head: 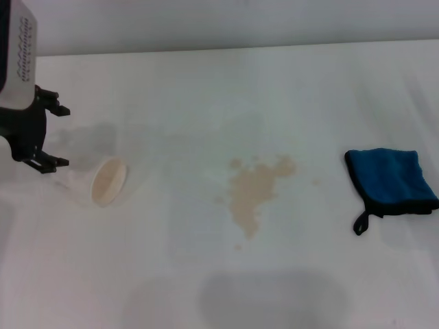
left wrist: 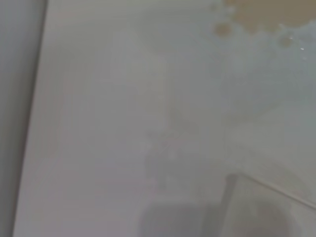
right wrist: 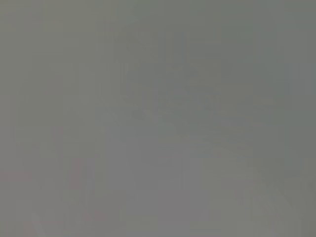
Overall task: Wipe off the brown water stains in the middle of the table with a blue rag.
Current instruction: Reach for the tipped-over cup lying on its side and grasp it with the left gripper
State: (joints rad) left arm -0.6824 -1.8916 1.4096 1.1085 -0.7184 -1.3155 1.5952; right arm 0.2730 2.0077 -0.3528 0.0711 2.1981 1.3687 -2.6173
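Wiping not begun: blue rag (head: 391,179) lies untouched near the table's (head: 206,89) right edge, brown water stains (head: 257,188) mid-table. Left gripper (head: 53,136) hangs released by the left edge; right gripper unseen. The rag must be grasped next.

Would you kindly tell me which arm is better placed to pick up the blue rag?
Probably the right: the blue rag lies on the robot's right side. The left gripper, jaws open, is far across by the tipped cup.

The table (head: 206,89) carried the brown water stains (head: 255,188) at its middle. The blue rag (head: 391,179) lay flat well to the right — apart from the stains. The left gripper (head: 60,136) hovered at the left edge, fingers spread, beside a white cup (head: 103,179) lying on its side.
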